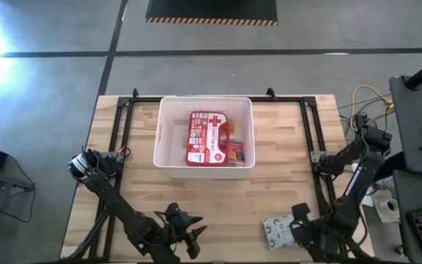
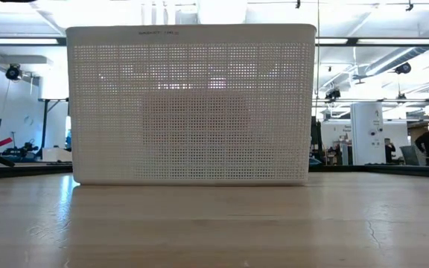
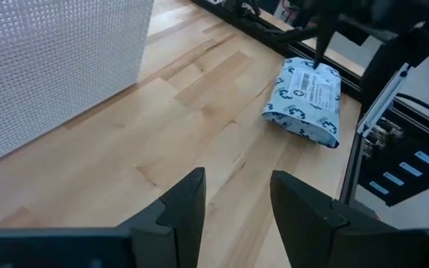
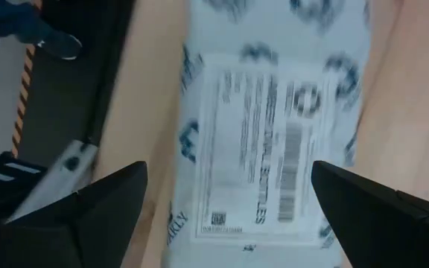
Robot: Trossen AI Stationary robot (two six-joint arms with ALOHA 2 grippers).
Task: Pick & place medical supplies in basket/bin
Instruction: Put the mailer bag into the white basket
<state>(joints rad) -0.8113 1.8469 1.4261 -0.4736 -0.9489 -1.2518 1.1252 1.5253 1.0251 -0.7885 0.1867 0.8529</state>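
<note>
Wood table (image 1: 218, 198), R gripper (image 4: 222, 216) jaws wide over soft pack (image 4: 274, 112), L gripper (image 3: 237, 205) jaws open, empty.

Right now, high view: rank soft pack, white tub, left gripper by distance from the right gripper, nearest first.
1. Pale patterned soft pack: directly beside the right gripper, at the table's near right edge.
2. Left gripper: across the near edge, on the left.
3. White tub: farthest, at the table's far middle.
</note>
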